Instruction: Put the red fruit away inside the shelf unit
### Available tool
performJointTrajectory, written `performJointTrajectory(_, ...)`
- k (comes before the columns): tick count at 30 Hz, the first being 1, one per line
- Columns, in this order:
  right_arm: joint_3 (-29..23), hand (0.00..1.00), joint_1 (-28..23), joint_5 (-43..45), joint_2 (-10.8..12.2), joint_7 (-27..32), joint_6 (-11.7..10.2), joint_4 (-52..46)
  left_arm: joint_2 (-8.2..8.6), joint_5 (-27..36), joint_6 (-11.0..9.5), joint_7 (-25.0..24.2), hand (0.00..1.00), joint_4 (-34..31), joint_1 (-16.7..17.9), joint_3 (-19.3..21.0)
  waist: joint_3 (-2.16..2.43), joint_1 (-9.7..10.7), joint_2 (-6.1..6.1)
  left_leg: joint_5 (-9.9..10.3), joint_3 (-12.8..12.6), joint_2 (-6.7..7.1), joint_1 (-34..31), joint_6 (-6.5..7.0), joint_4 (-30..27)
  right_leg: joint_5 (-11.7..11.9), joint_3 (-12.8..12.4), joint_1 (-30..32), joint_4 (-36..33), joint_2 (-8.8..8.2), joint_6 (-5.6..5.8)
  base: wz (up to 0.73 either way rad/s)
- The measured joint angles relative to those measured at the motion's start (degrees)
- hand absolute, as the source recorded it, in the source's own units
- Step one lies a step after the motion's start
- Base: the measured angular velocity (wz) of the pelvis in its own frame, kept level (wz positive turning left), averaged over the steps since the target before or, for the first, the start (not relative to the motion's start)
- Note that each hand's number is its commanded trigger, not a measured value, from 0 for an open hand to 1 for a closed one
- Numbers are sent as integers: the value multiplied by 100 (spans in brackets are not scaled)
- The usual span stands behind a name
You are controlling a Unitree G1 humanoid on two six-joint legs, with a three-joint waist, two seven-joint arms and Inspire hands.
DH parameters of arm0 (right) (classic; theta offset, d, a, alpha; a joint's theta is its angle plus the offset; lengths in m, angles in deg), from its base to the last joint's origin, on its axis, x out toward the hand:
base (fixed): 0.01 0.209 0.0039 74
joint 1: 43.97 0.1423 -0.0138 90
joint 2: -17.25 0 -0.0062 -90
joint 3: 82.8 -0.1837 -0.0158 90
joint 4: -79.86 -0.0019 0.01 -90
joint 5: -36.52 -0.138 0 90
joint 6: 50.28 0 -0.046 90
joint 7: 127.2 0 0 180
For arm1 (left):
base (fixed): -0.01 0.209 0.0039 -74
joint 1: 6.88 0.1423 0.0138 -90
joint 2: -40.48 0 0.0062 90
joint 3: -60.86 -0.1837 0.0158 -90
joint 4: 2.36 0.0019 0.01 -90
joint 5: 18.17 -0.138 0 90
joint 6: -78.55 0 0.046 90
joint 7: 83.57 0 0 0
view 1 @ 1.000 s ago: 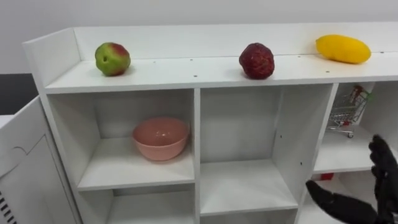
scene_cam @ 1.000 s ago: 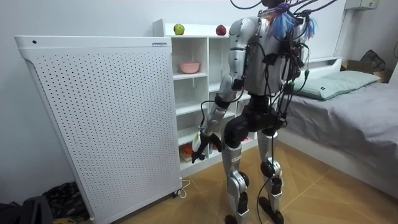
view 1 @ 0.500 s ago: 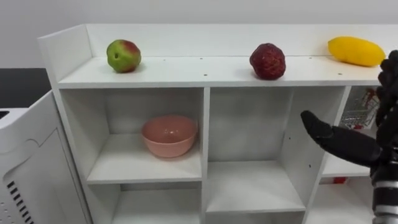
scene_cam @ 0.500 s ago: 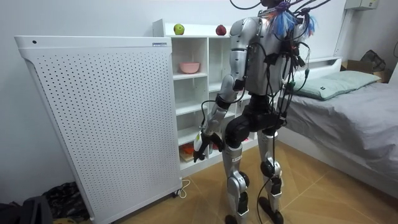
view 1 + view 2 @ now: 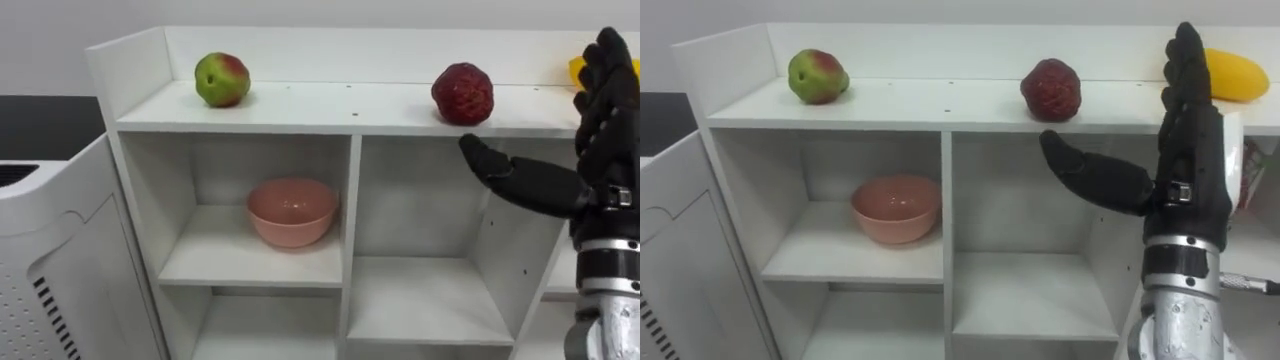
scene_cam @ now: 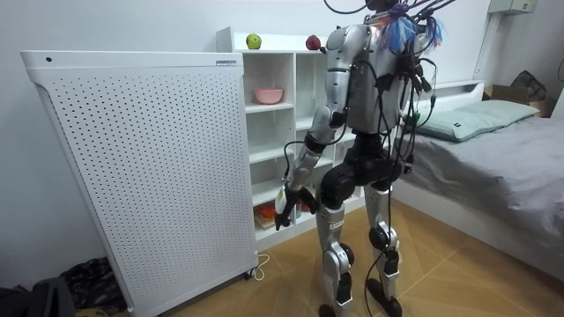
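Note:
A white closet of open compartments stands before me. On its top board lie a green-red apple at the left, a dark red fruit in the middle and a yellow mango at the right. My right hand is raised in front of the right end of that board, open, with straight fingers pointing up and the thumb pointing left, just below the red fruit. It holds nothing and partly covers the mango. My left hand hangs low beside my thigh.
A pink bowl sits in the upper left compartment. A small toy shopping cart peeks out behind my right hand. A white perforated cabinet stands left of the closet, and a bed lies at the room view's right.
My right hand has risen from low at the right to the height of the top board. The eye view has shifted, so the closet sits further right in it. The left arm hangs as before.

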State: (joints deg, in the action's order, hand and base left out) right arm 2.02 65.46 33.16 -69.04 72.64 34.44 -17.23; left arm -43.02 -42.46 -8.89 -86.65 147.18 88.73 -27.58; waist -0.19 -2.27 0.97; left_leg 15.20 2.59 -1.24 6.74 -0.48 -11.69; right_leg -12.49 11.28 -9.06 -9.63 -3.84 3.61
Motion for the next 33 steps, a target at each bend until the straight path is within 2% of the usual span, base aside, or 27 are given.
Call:
performJointTrajectory(2, 0, 0, 41, -69, -2, -3, 41, 153, -14, 0, 3, -18, 0, -21, -41, 1, -8, -20, 29, -8, 107, 3, 12, 0, 17, 0, -4, 3, -2, 6, 0, -4)
performJointTrajectory(4, 0, 0, 116, -97, -9, -2, 65, 251, -14, -1, 21, -110, 0, -125, -95, 4, -15, -135, 41, -10, 134, 1, 47, -1, 37, 0, -4, 6, 6, 12, -1, -16)
performJointTrajectory(8, -6, 0, 345, 38, -32, 3, 173, 427, -15, -8, 122, -260, 0, -252, -245, 45, -34, -148, 98, -10, 221, 3, 24, -1, 36, 0, 70, -1, 0, 12, 0, 6)
performJointTrajectory(13, 1, 0, 485, 83, -150, -85, 304, 472, -17, -2, 130, -419, 0, -336, -326, 45, -3, -283, 185, -10, 264, 6, 3, -1, 30, 0, 89, 8, -9, 15, 0, 4)
performJointTrajectory(18, 0, 0, 569, 55, -202, -226, 333, 472, -19, -3, 130, -511, 0, -334, -325, 50, -3, -305, 188, -10, 323, 10, 8, -1, 31, 0, 76, 2, -13, 17, -1, 1)
performJointTrajectory(22, 0, 0, 653, 23, -366, -400, 408, 470, -19, -4, 129, -579, 0, -334, -328, 50, -3, -306, 188, -11, 330, 10, 1, -1, 33, 0, 59, 11, -13, 19, -1, 1)
performJointTrajectory(33, 29, 0, 730, 41, -375, -501, 415, 469, -24, -7, 130, -648, 0, -336, -351, 51, -6, -306, 168, -10, 498, 19, 42, -1, 35, 0, 37, -5, -25, 24, -1, -2)
